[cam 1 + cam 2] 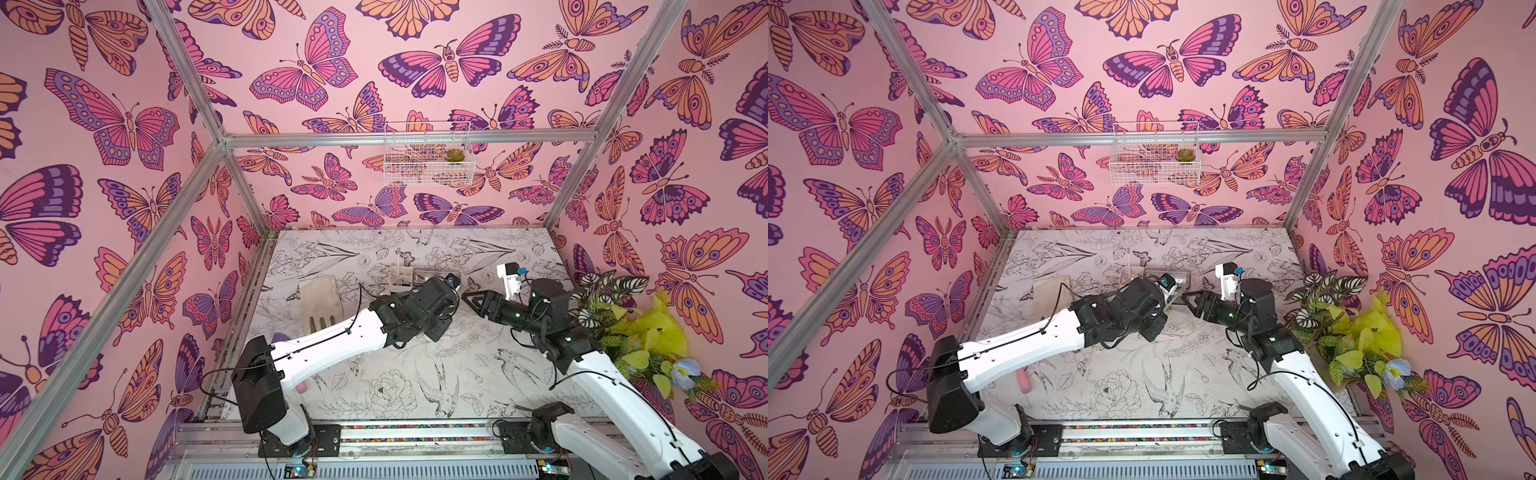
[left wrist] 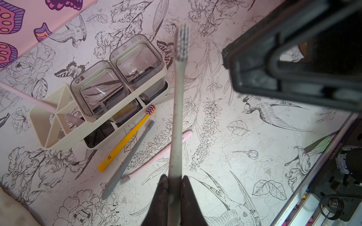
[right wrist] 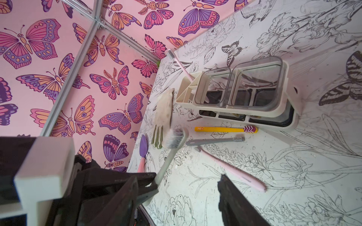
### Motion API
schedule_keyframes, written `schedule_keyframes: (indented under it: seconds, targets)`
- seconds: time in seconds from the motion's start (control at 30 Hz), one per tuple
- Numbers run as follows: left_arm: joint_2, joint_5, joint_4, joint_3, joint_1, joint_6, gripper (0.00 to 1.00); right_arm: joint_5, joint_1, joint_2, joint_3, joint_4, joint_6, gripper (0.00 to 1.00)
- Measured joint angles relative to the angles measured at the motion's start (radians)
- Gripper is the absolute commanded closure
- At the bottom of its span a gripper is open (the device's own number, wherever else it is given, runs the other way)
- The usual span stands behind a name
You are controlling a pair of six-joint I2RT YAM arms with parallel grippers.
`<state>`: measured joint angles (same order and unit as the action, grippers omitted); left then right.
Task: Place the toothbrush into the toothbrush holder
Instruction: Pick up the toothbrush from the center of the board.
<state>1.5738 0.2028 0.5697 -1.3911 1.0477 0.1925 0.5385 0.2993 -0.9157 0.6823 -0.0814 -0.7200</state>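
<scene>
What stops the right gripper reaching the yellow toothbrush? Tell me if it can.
Probably yes: the right gripper is open and empty, and the yellow toothbrush lies uncovered on the table beside the toothbrush holder.

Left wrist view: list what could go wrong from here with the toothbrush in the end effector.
The left end effector grips the whitish toothbrush low on its handle; it may pivot if its head catches a divider of the toothbrush holder.
A pink toothbrush already leans in the slot section and could block entry or get knocked.
The open right end effector hangs close; the arms might collide.
</scene>
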Motion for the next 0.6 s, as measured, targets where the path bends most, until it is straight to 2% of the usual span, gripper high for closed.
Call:
schedule_keyframes:
  seconds: [0.3, 0.6]
  targets:
    - [-0.002, -0.021, -0.016, 0.000, 0.000, 0.000, 1.00, -0.011, 0.033, -0.055, 0.000, 0.064, -0.033, 0.39]
    - [-0.002, -0.035, -0.023, -0.010, 0.001, 0.000, 1.00, -0.018, 0.037, -0.085, 0.000, 0.113, -0.048, 0.47]
